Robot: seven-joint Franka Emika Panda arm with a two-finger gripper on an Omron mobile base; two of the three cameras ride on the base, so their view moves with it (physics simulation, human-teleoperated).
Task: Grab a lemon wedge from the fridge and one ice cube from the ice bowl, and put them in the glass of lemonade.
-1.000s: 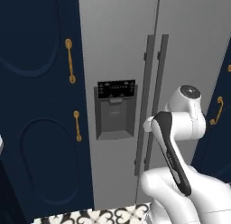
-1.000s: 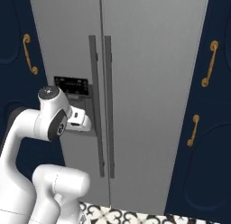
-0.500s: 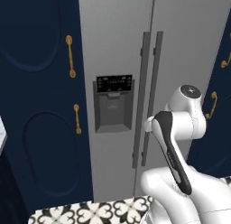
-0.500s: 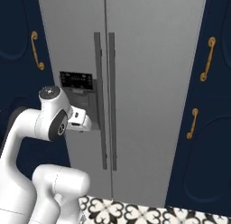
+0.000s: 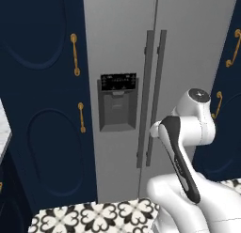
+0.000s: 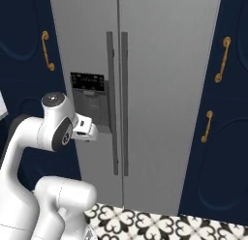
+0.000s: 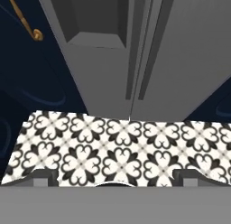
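The fridge (image 5: 141, 86) stands shut straight ahead of the gripper (image 7: 115, 175), both grey doors closed, so nothing of what it holds can be seen. Its two dark bar handles (image 6: 118, 103) run side by side down the seam between the doors, and the black dispenser panel (image 5: 118, 101) sits in the left door, just left of those handles.

The gripper points down and forward at the foot of the fridge; its two finger tips (image 7: 43, 175) stand wide apart at the bottom of the hand view with nothing between them, so it is released and grasps nothing.

The hand view gives a closer look than the base views do: the patterned black-and-white floor tiles (image 7: 117, 151) directly below the gripper, running up to the fridge's base, with the dispenser recess above and to the left. The base views show the doors and the white arm (image 5: 183, 138) folded in front of the fridge, its wrist near the handles.

Navy cabinets (image 5: 42, 110) with brass handles (image 5: 74, 54) flank the fridge on both sides (image 6: 227, 113).
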